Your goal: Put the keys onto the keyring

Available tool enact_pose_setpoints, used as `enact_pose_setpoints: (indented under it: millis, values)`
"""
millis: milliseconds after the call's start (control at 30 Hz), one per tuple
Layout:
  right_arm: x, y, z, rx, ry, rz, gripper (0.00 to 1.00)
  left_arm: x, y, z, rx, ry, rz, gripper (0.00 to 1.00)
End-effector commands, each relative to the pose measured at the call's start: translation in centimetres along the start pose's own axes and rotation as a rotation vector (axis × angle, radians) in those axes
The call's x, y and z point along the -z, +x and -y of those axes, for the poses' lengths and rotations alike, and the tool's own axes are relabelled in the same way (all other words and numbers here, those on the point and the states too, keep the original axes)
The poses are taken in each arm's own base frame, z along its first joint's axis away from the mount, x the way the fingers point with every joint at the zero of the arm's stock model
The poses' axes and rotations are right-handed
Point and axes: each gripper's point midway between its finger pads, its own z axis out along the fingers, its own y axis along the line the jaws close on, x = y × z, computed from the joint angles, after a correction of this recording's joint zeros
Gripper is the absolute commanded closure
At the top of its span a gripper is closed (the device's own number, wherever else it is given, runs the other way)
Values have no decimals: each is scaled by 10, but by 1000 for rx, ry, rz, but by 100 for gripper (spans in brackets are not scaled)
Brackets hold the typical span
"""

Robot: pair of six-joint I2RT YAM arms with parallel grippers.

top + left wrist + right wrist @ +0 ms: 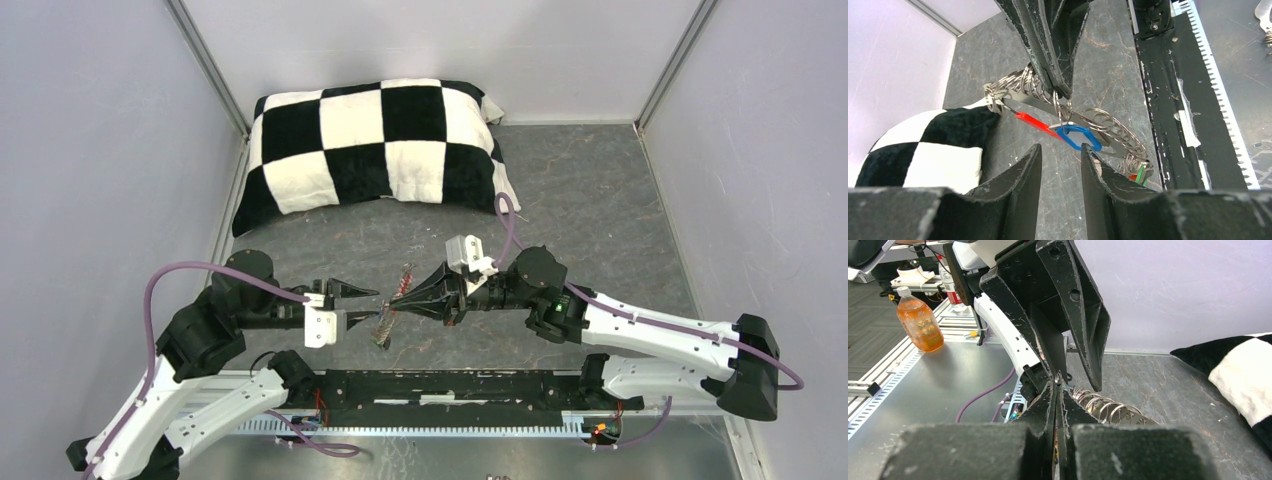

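The keyring (1108, 125) is a silvery string of wire loops along a metal strip, held in the air between both arms; it also shows in the top view (392, 305). A blue key tag (1079, 137), a red one (1032, 122) and a green one (1143, 172) hang on it. I cannot make out a yellow tag. My right gripper (1058, 383) is shut on a loop of the keyring; in the top view (400, 297) it points left. My left gripper (1061, 152) is open and empty, its fingertips just short of the blue tag, facing the right gripper (372, 305).
A black-and-white checked pillow (380, 140) lies at the back of the grey table. A black rail (450, 385) runs along the near edge between the arm bases. Grey walls close in left and right. An orange bottle (919, 320) stands off the table.
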Motion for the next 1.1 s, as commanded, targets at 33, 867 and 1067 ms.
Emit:
enact_pose_setpoints:
  millis: [33, 867, 1067]
  values:
    - [-4, -21, -6, 23, -41, 73, 100, 4, -11, -8, -17, -47, 39, 57]
    - [-9, -9, -4, 0, -45, 14, 100, 6, -27, 13, -33, 77, 98, 72]
    - [-8, -11, -3, 2, -39, 20, 100, 6, -21, 15, -35, 77, 84, 82]
